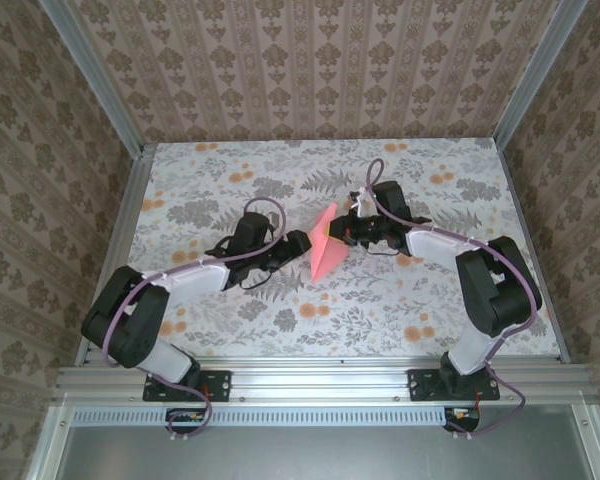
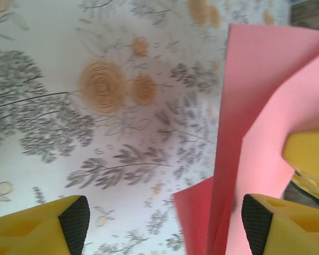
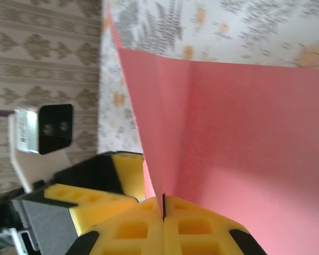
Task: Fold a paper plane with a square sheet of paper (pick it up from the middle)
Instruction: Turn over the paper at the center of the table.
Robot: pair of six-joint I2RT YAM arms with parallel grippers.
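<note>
The pink-red sheet of paper point(image 1: 323, 245) stood up off the flowered table point(image 1: 430, 290) near its middle, between the two arms. It was creased into a narrow wedge whose point aimed toward the near edge. The right gripper point(image 3: 163, 210) had its yellow fingers point(image 3: 202, 234) pressed together, with the paper's edge pinched in the seam between them. From that wrist the sheet rose away as two pink panels meeting at a sharp fold. The left gripper point(image 2: 165, 222) sat just on the other side of the sheet with its jaws wide apart. Its black-padded fingertips point(image 2: 77, 223) flanked the paper's lower part, which ran close by the right-hand pad, though I could not tell whether the two touched. Seen from above, both arms reached in low over the tablecloth and the two grippers came near each other at the paper, one on either face. In the right wrist's view a white-cased camera point(image 3: 42, 130) with a black front hung beside the fold. Patterned wallpaper point(image 1: 310, 70) closed in the table on three sides.
</note>
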